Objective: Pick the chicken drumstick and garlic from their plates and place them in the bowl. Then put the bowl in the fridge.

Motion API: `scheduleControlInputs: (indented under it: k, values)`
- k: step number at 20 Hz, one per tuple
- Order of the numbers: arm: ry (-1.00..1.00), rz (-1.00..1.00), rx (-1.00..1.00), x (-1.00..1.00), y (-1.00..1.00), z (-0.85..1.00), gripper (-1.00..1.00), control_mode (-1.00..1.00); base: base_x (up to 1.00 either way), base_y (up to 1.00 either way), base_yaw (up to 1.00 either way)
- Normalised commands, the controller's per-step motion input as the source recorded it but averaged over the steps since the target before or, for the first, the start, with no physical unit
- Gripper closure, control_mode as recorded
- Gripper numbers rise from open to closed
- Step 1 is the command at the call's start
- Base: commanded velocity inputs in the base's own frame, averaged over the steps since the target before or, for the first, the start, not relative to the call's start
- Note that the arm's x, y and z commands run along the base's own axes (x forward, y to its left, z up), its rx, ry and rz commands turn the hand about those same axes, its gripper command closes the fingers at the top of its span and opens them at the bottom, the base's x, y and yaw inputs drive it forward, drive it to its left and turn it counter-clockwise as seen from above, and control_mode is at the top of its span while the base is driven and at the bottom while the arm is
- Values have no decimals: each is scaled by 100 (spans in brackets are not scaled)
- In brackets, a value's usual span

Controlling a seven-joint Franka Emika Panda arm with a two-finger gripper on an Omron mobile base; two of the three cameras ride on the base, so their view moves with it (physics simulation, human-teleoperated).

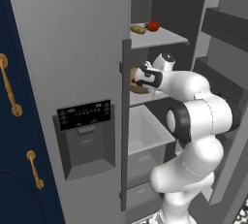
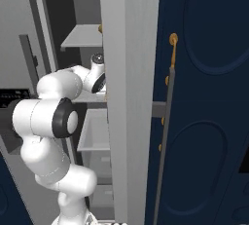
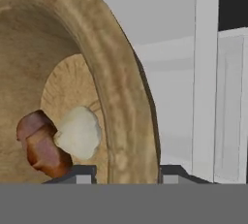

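Observation:
The tan wooden bowl (image 3: 127,92) fills the hand view, tipped toward the camera, with the reddish-brown chicken drumstick (image 3: 41,143) and the pale garlic (image 3: 77,132) lying together inside it. My gripper (image 3: 127,174) straddles the bowl's rim, with a thin gap showing between the inner fingertip (image 3: 85,174) and the wood. In the left base view the gripper (image 1: 138,80) reaches into the open fridge (image 1: 72,48) at a middle shelf, where the bowl (image 1: 133,86) peeks out past the door's edge. The plates are out of view.
On the upper fridge shelf (image 1: 162,38) lie a red round item (image 1: 153,25) and a yellowish one (image 1: 138,29). A pale drawer (image 1: 145,131) sits below the hand. Door bins (image 1: 227,29) stand at right. Navy cabinets (image 2: 209,97) flank the fridge.

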Motion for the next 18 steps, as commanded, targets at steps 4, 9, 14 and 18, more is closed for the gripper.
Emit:
scheduleControlInputs:
  k: [4,9,14,18]
  values:
    - [-8,0,0,3,0,-13,-100,-100,0,0,0]
    - [-13,0,0,-10,1,0,-100,-100,0,0,0]
    - [-9,-1,0,-37,1,9,-100,-100,0,0,0]
    - [-7,-10,-1,-45,0,56,-100,-100,0,0,0]
